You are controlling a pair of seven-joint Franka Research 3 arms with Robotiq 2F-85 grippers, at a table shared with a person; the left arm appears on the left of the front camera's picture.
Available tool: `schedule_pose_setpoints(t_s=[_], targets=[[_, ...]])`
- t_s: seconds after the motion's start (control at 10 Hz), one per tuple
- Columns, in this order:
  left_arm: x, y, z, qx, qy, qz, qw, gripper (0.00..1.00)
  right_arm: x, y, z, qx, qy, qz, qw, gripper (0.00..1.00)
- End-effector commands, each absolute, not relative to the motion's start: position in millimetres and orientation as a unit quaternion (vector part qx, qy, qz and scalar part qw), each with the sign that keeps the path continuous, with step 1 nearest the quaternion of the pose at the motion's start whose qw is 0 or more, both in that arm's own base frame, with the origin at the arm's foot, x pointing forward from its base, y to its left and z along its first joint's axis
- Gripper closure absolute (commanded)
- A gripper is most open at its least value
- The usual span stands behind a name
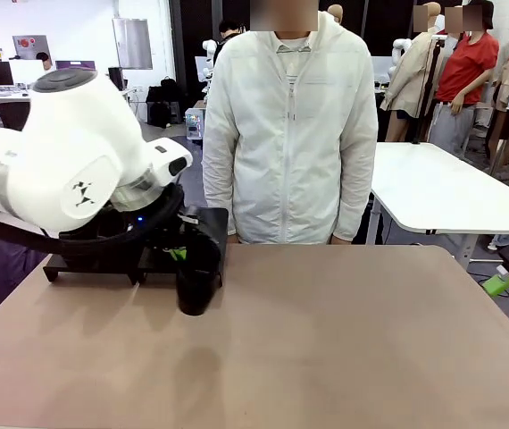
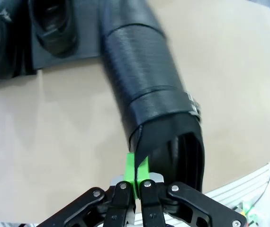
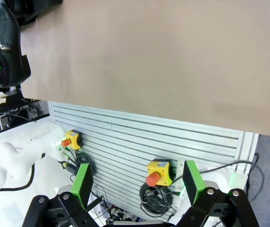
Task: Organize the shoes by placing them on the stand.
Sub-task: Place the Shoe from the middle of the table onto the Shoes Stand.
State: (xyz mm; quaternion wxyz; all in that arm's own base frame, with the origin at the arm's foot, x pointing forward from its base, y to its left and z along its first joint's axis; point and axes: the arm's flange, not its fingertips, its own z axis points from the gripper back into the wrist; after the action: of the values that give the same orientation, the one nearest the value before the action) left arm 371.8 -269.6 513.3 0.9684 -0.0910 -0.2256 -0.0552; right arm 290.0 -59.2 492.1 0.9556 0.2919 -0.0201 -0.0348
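the left claw (image 2: 136, 182) is seen pinched together on the thin upper edge of a tall black shoe (image 2: 144, 94), the green pads (image 2: 131, 170) pressed flat against each other with only the leather collar between them. from the left wrist view the held shoe hangs away from the claw, its long axis running from the gripped opening towards its far end, which reaches over the corner of the stand (image 2: 61, 59). the stand lies beyond and to one side of the held shoe, so the coming move is judged to turn on carrying the far end further over the dark panel before release. two other shoes (image 2: 28, 33) are seen already resting on that panel, close beside each other, their openings upward. in the front view the held shoe (image 1: 199, 264) is seen at the right end of the stand (image 1: 94, 264), its lower end on or just above the tan surface (image 1: 326, 340); contact cannot be told. the leather is black with a faint sheen and a finely grained shaft, with a small metal fitting at the side; the stand is matte, flat and low. the right claw (image 3: 137, 182) is held with its fingers wide apart and empty, off the near edge of the surface and well apart from the stand, so the left arm is plainly the nearer. a person in a white jacket (image 1: 290, 125) stands at the far side.
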Motion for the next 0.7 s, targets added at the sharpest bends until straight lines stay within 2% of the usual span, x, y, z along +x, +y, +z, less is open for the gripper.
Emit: schedule_pose_setpoints(t_s=[0.0,0.4,0.6], targets=[[380,-281,524,-0.095,-0.227,-0.060,0.968,1.00,290,-61,493,0.306,-0.026,-0.023,0.951,0.00],[376,-288,518,-0.095,-0.223,-0.068,0.968,1.00,290,-61,493,0.306,-0.026,-0.023,0.951,0.00],[423,-267,530,-0.117,-0.277,-0.040,0.953,1.00,290,-61,493,0.306,-0.026,-0.023,0.951,0.00]])
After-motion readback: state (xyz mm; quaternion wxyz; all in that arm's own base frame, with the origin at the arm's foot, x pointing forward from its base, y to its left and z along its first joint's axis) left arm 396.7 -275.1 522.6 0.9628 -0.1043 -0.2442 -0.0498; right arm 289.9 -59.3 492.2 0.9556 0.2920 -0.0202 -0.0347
